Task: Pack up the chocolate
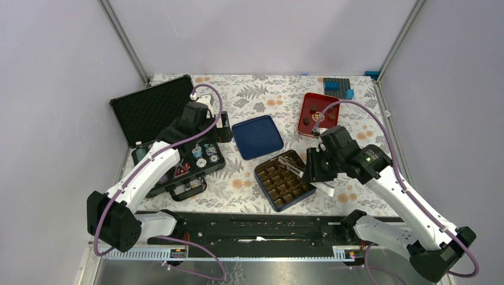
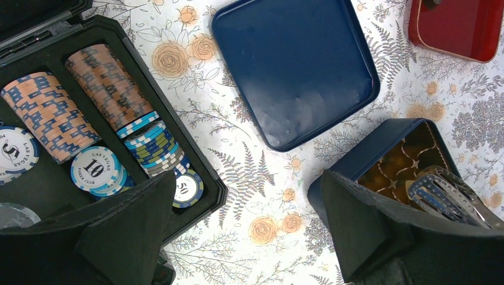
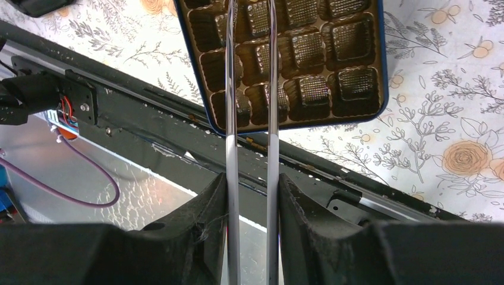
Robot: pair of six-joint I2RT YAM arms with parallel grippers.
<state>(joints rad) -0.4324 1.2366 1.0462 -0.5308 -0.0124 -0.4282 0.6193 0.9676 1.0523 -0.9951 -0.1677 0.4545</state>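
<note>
The chocolate (image 1: 306, 120) shows as a few dark lumps in the red tray (image 1: 313, 98) toward the far right of the table; the top view is too small to count them surely. Nearer the arms, and apart from that tray, sits the blue tin (image 2: 362, 155) with its brown grid insert (image 3: 309, 56) of square cells. The tin's flat blue lid (image 2: 294, 71) lies by itself on the flowered tablecloth (image 2: 249, 172), between the tin and the black poker chip case (image 2: 113, 25).

The right gripper (image 3: 252, 190) is closed on a pair of metal tongs (image 3: 270, 89) — both thin arms run out side by side from between its fingers (image 3: 199, 214) and reach over the insert's near rows. The tips are cut off at the top of the wrist view, so whether they touch the cells cannot be told.

The left gripper (image 2: 248, 184) hangs over the tablecloth between the case and the tin, its fingers (image 2: 136, 219) spread wide with nothing in them. Rolls of poker chips (image 2: 101, 83) lie in the case — orange-and-blue stacks, a blue and grey stack, and chips marked 10 and 50. Blue blocks (image 1: 337, 87) sit at the table's far edge.
</note>
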